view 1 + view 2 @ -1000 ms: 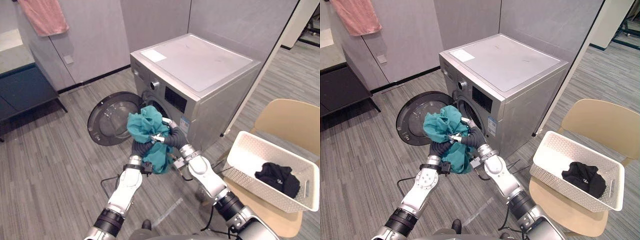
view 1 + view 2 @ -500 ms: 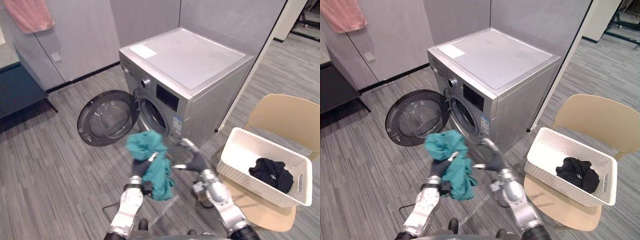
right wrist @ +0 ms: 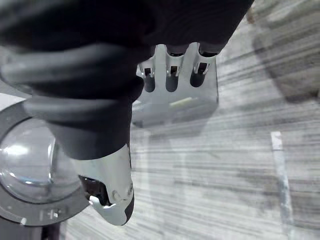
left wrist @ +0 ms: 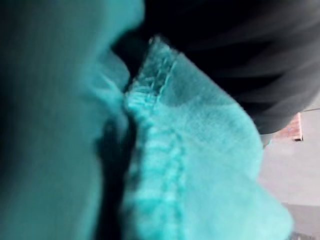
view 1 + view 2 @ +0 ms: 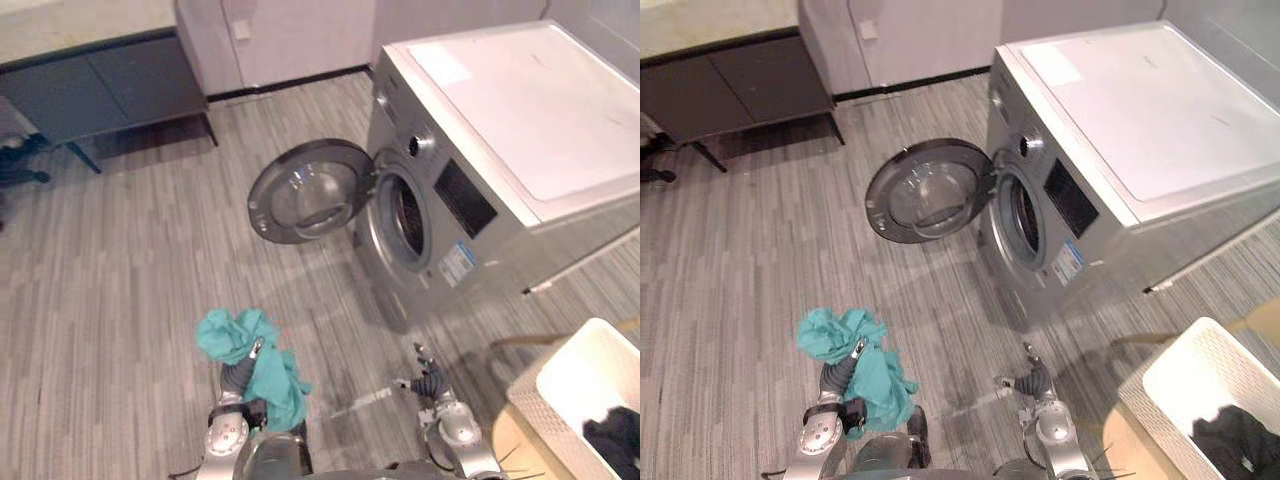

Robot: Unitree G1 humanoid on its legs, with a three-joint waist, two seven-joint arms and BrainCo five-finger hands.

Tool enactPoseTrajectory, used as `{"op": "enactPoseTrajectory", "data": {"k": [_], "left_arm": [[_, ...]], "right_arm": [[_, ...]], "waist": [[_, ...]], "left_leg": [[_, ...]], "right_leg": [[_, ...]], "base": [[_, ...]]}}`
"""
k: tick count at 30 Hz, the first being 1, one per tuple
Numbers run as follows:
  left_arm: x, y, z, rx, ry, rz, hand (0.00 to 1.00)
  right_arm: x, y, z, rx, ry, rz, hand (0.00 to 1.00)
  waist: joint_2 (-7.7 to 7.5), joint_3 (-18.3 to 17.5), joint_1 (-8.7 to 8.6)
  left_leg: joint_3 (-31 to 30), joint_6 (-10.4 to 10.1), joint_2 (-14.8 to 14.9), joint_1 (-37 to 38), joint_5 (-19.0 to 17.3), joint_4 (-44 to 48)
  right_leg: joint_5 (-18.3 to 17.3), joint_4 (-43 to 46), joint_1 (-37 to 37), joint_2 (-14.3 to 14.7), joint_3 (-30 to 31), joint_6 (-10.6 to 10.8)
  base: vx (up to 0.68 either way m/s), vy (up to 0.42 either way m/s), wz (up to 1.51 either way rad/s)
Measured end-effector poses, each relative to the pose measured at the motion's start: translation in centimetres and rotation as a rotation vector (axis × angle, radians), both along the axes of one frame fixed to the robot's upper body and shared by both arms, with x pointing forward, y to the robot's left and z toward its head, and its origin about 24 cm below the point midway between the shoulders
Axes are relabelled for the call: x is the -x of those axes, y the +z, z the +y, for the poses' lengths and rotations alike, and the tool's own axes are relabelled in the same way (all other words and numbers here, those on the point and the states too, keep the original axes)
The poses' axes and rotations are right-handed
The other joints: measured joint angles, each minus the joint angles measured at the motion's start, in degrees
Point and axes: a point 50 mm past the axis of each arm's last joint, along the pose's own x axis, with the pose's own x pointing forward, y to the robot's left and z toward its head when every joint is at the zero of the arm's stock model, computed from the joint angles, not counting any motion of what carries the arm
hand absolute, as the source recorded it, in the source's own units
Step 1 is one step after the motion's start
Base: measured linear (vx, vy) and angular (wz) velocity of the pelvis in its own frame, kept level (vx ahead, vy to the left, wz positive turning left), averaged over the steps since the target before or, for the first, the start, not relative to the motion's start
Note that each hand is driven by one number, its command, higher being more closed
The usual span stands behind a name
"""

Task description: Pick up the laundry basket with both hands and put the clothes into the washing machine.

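Observation:
The teal cloth (image 5: 243, 352) hangs bunched from my left hand (image 5: 236, 380), low over the floor and well in front of the washing machine (image 5: 510, 140); my fingers are curled into it, and its hemmed edge (image 4: 170, 165) lies right against the left wrist camera. My right hand (image 5: 428, 381) is open and holds nothing, with its fingers (image 3: 171, 70) straight over the floor. The machine's round door (image 5: 310, 190) stands swung open, and the drum opening (image 5: 405, 215) is dark. The white laundry basket (image 5: 580, 385) sits at the lower right with a black garment (image 5: 615, 440) inside.
A dark low cabinet (image 5: 100, 85) stands along the far wall at the upper left. The basket rests on a tan chair (image 5: 508, 440). A white strip of tape (image 5: 365, 399) lies on the grey plank floor between my hands.
The camera has swung, so the whole scene has shifted. Both hands have drawn back from the drum opening. The right hand has let go of the teal cloth; the left still holds it.

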Motion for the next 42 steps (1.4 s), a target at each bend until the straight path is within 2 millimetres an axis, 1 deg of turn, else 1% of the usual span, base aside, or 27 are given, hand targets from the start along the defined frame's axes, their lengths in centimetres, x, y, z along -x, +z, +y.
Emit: {"op": "enactPoseTrajectory", "data": {"k": [1, 2, 6, 7, 9, 10, 12, 13, 15, 16, 17, 19, 20, 22, 24, 25, 27, 28, 29, 30, 31, 33, 34, 37, 39, 41, 42], "left_arm": [[0.1, 0.0, 0.2, -0.007, -0.002, 0.003, 1.0], [-0.1, 0.1, 0.5, -0.021, -0.002, 0.001, 1.0], [-1.1, 0.6, 0.6, -0.031, -0.014, -0.029, 1.0], [-1.5, 0.8, 0.4, -0.025, -0.017, -0.04, 1.0], [-1.8, 0.9, 0.3, -0.024, -0.021, -0.05, 1.0], [-1.9, 0.8, 0.2, -0.025, -0.029, -0.044, 1.0], [-1.8, 0.5, -0.1, -0.019, -0.037, -0.032, 1.0], [-2.0, 0.5, -0.7, -0.011, -0.069, -0.029, 1.0], [-1.8, 0.3, -1.3, 0.01, -0.083, -0.022, 1.0], [-1.4, 0.0, -1.7, 0.028, -0.079, -0.008, 1.0], [-1.3, -0.1, -2.0, 0.035, -0.083, -0.007, 1.0], [-1.7, 0.1, -2.3, 0.036, -0.099, -0.018, 1.0], [-2.1, 0.4, -2.7, 0.039, -0.119, -0.033, 1.0], [-2.6, 0.7, -3.2, 0.046, -0.152, -0.05, 1.0], [-2.6, 0.8, -3.4, 0.047, -0.167, -0.051, 1.0], [-2.7, 0.8, -3.5, 0.044, -0.171, -0.053, 1.0], [-2.5, 0.7, -3.8, 0.03, -0.191, -0.047, 1.0], [-2.4, 0.7, -4.2, 0.031, -0.202, -0.045, 1.0], [-2.7, 0.6, -4.5, 0.03, -0.219, -0.041, 1.0], [-3.2, 0.8, -4.4, 0.019, -0.226, -0.047, 1.0], [-3.7, 1.2, -4.0, -0.002, -0.235, -0.064, 1.0], [-3.5, 1.0, -3.7, -0.012, -0.239, -0.054, 1.0], [-3.2, 0.8, -3.6, -0.015, -0.24, -0.044, 1.0], [-2.8, 0.7, -3.2, -0.025, -0.237, -0.032, 1.0], [-3.0, 1.0, -2.9, -0.031, -0.231, -0.045, 1.0], [-3.3, 1.4, -2.6, -0.038, -0.221, -0.067, 1.0], [-3.4, 1.5, -2.7, -0.036, -0.22, -0.068, 1.0]], "right_arm": [[0.3, -0.2, 0.0, -0.001, -0.001, 0.011, 0.0], [0.7, -0.6, 0.4, -0.011, 0.006, 0.034, 0.0], [0.4, -0.4, 0.1, -0.019, -0.009, 0.025, 0.0], [0.2, -0.3, 0.2, -0.027, -0.014, 0.019, 0.0], [0.0, -0.2, 0.4, -0.029, -0.006, 0.014, 0.0], [0.0, -0.2, 0.4, -0.029, -0.002, 0.012, 0.0], [-0.4, 0.1, 0.0, -0.016, 0.001, -0.004, 0.0], [-0.9, 0.5, 0.0, -0.014, 0.004, -0.027, 0.0], [-0.7, 0.4, 0.1, -0.017, 0.008, -0.016, 0.0], [-0.4, 0.4, 0.2, -0.018, 0.013, -0.018, 0.0], [-0.4, 0.6, 0.5, -0.024, 0.014, -0.031, 0.0], [-0.9, 1.0, 0.7, -0.027, 0.018, -0.058, 0.0], [-1.2, 1.2, 0.5, -0.02, 0.018, -0.069, 0.0], [-1.2, 1.2, 0.4, -0.015, 0.018, -0.065, 0.0], [-1.3, 1.2, 0.6, -0.02, 0.018, -0.067, 0.0], [-1.3, 1.0, 0.9, -0.027, 0.016, -0.058, 0.0], [-1.2, 0.8, 1.0, -0.02, 0.018, -0.049, 0.0], [-1.2, 0.9, 0.5, 0.002, 0.018, -0.055, 0.0], [-1.3, 1.0, 0.6, 0.005, 0.018, -0.059, 0.0], [-1.2, 0.9, 0.9, -0.003, 0.017, -0.057, 0.0], [-0.9, 0.8, 1.3, -0.011, 0.028, -0.053, 0.0], [-0.7, 0.7, 1.5, -0.012, 0.034, -0.046, 0.0], [-0.6, 0.7, 1.5, -0.012, 0.035, -0.046, 0.0], [-0.6, 0.7, 1.5, -0.012, 0.036, -0.048, 0.0], [-1.0, 0.8, 1.5, -0.007, 0.045, -0.055, 0.0], [-1.2, 0.8, 1.4, 0.004, 0.059, -0.049, 0.0], [-1.1, 0.7, 1.3, 0.008, 0.058, -0.041, 0.0]], "waist": [[0.07, 0.6, -0.6], [0.67, 1.4, -1.36], [0.25, 2.8, -2.06], [0.48, 3.1, -2.9], [-0.12, 3.4, -2.83], [-0.23, 3.3, -3.47], [1.74, 2.9, -3.44], [2.31, 3.2, -3.74], [2.89, 3.7, -3.65], [3.5, 3.9, -2.82], [3.35, 3.9, -2.01], [2.58, 3.8, -1.19], [1.96, 4.0, -1.2], [1.76, 4.1, -1.17], [1.19, 4.5, -1.08], [0.6, 4.8, -1.02], [1.26, 4.7, -0.91], [3.28, 4.3, -0.84], [3.6, 4.4, -1.09], [2.66, 4.5, -1.12], [1.55, 4.3, -1.06], [1.42, 4.3, -1.24], [1.41, 4.2, -1.43], [1.27, 4.2, -1.41], [1.32, 4.1, -1.55], [0.72, 4.0, -1.93], [0.95, 4.0, -2.44]], "left_leg": [[-1.1, 0.3, 0.1, 0.8, -0.8, 0.6], [-4.1, 0.4, 0.4, 1.9, -1.7, 0.4], [-8.2, 0.0, 0.6, 5.5, -2.3, -1.9], [-10.0, -0.8, 1.1, 6.4, -3.0, -2.0], [-11.3, -2.4, 1.3, 8.2, -4.1, -1.8], [-13.1, -4.1, 1.7, 9.0, -5.7, -1.5], [-13.8, -5.4, 3.9, 9.8, -6.8, -0.7], [-12.9, -5.9, 4.6, 6.8, -6.5, 6.1], [-11.1, -9.6, 7.1, 2.0, -4.4, 21.4], [-9.2, -11.6, 10.9, -0.7, -0.3, 34.8], [-6.8, -10.0, 13.5, -2.8, -1.5, 43.0], [-3.6, -7.0, 15.1, -5.6, -3.4, 48.4], [-1.9, -5.5, 15.0, -7.8, -4.3, 46.7], [-2.5, -4.6, 13.9, -9.2, -6.0, 40.3], [-6.6, -4.5, 10.7, -10.2, -7.3, 32.0], [-12.4, -4.8, 7.8, -9.9, -7.1, 24.6], [-20.7, -6.7, 5.1, -8.3, -3.9, 12.3], [-24.7, -7.1, 5.7, -7.5, 6.4, 6.9], [-24.5, -8.3, 6.0, -7.4, 1.9, 10.3], [-23.5, -8.3, 5.4, -7.5, 1.9, 10.6], [-20.0, -7.1, 4.7, -6.6, 0.8, 10.6], [-15.8, -5.4, 4.3, -4.8, -0.8, 10.8], [-12.5, -4.7, 4.0, -3.8, -2.4, 11.0], [-6.1, -3.9, 4.9, -4.3, -5.3, 12.4], [-2.0, -3.8, 6.3, -4.3, -5.6, 11.3], [4.7, -3.1, 7.8, -2.2, -5.5, 9.4], [5.2, -3.1, 7.8, -1.7, -5.7, 9.3]], "right_leg": [[0.4, 4.6, -2.8, 0.1, 5.5, -1.0], [-4.2, 6.0, -6.5, 5.2, 14.2, 1.6], [-5.4, -1.7, -13.7, 11.9, 17.8, 1.3], [-3.2, -9.2, -15.5, 13.0, 16.0, 1.4], [3.2, -20.2, -16.3, 14.0, 15.0, 1.3], [10.9, -22.0, -15.4, 14.6, 15.5, -1.0], [8.2, -19.3, -15.5, 16.2, 14.3, -2.3], [5.8, -18.2, -15.2, 16.3, 13.5, -2.6], [5.1, -20.4, -10.7, 18.4, 13.2, -3.7], [4.6, -23.9, -5.0, 21.4, 14.2, -4.5], [4.3, -26.0, -1.5, 23.3, 16.1, -5.0], [4.3, -28.6, 1.3, 24.1, 18.9, -5.0], [4.6, -30.7, 3.1, 24.1, 21.4, -4.8], [4.6, -31.9, 4.4, 24.2, 24.3, -4.8], [4.6, -32.8, 6.2, 23.9, 28.7, -4.8], [4.7, -32.9, 7.4, 23.4, 31.4, -4.7], [4.3, -32.0, 8.1, 23.6, 34.9, -2.2], [2.5, -31.2, 8.2, 24.8, 37.7, 0.8], [0.4, -31.0, 8.4, 24.5, 40.5, 3.3], [0.3, -30.7, 8.0, 23.5, 41.1, 3.8], [0.2, -29.2, 6.5, 21.8, 43.4, 4.3], [0.1, -27.6, 5.6, 20.3, 46.5, 4.9], [0.0, -26.9, 4.5, 19.2, 48.9, 6.6], [0.3, -25.6, -0.1, 18.7, 52.7, 7.8], [2.8, -23.4, -5.1, 18.1, 45.8, 6.7], [-0.1, -16.4, -8.1, 11.5, 19.1, 1.3], [-0.2, -16.0, -7.8, 10.4, 16.7, 1.0]], "base": [[0.19, 0.096, 0.8], [0.21, 0.036, 0.77], [0.22, -0.014, 0.7], [0.29, -0.1, 0.82], [0.38, -0.173, 0.72], [0.42, -0.233, 0.59], [0.52, -0.248, 0.4], [0.57, -0.272, 0.2], [0.42, -0.221, -0.11], [0.49, -0.199, -0.81], [0.58, -0.224, -1.0], [0.37, -0.09, -0.91], [0.43, -0.035, -0.94], [0.34, 0.04, -0.89], [0.33, 0.169, -0.95], [0.31, 0.256, -1.2], [0.29, 0.318, -1.35], [0.26, 0.406, -1.46], [0.23, 0.406, -1.33], [0.15, 0.373, -1.15], [0.08, 0.253, -0.77], [0.04, 0.335, -1.14], [-0.03, 0.326, -1.41], [-0.07, 0.153, -1.42], [-0.08, 0.074, -1.4], [-0.01, -0.025, -1.38], [0.04, -0.022, -0.91]]}}
